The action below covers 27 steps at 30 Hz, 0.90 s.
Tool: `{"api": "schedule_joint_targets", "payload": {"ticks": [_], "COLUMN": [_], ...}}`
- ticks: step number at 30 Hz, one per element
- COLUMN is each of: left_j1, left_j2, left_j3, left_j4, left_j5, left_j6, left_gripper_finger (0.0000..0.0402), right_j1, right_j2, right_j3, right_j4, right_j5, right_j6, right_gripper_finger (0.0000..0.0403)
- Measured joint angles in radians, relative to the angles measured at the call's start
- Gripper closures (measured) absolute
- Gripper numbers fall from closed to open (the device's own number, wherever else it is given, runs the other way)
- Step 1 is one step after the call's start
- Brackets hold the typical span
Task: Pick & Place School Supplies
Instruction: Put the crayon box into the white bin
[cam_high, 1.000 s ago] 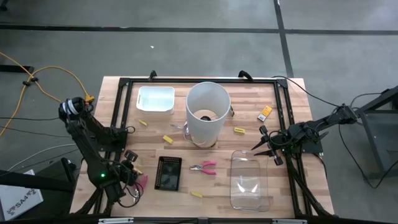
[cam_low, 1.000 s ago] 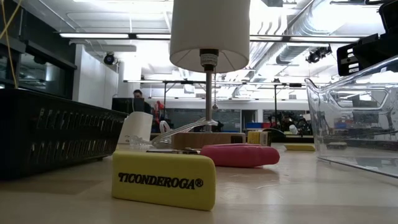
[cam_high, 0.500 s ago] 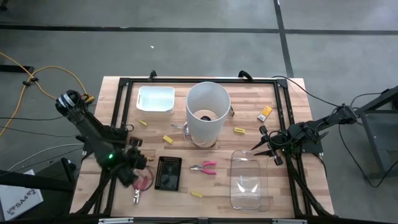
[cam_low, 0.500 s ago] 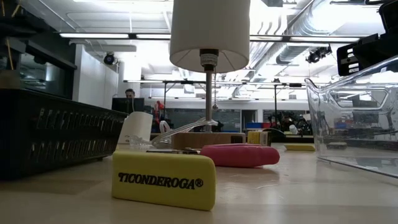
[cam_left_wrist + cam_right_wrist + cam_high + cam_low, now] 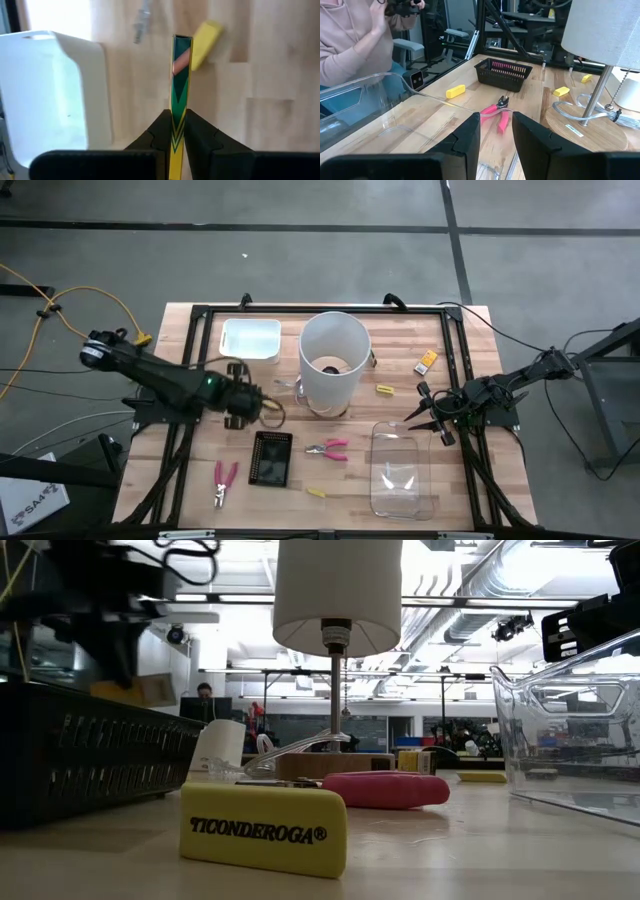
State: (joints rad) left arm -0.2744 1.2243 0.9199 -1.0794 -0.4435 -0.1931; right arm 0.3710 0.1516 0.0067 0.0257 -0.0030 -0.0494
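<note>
Basket [image 5: 271, 457] between two pliers [image 5: 223, 482] [image 5: 329, 448], lamp [image 5: 331, 362] behind, clear bin [image 5: 401, 470] right

From above, my left gripper [image 5: 262, 404] blurs into a dark mass; what it pinches is unreadable there. Low view: black basket [image 5: 90, 755] cut off at left edge, clear bin [image 5: 575, 730] at right edge.

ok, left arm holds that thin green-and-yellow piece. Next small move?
Probably shift the left gripper over the white plastic tray, then release: its fingers are shut on the thin green-and-yellow piece, which hangs over bare wood beside the tray.
</note>
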Motion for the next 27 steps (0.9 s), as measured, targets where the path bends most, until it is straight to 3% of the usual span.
{"api": "schedule_joint_targets", "payload": {"ticks": [9,15,27], "left_j1": [0.215,0.381,0.743], "left_j2": [0.000,0.000,0.003], "left_j3": [0.063,0.074,0.074], "left_j4": [0.037,0.122,0.215], "left_j5": [-0.063,-0.042,0.119], "left_j6": [0.212,0.369,0.569], "left_gripper_finger": [0.0370,0.0370,0.0370], "right_j1": [0.000,0.000,0.000], "right_j2": [0.000,0.000,0.000], "right_j3": [0.000,0.000,0.000], "right_j4": [0.000,0.000,0.000], "right_j5": [0.000,0.000,0.000], "right_j6": [0.000,0.000,0.000], "right_gripper_finger": [0.0298,0.0298,0.0298]}}
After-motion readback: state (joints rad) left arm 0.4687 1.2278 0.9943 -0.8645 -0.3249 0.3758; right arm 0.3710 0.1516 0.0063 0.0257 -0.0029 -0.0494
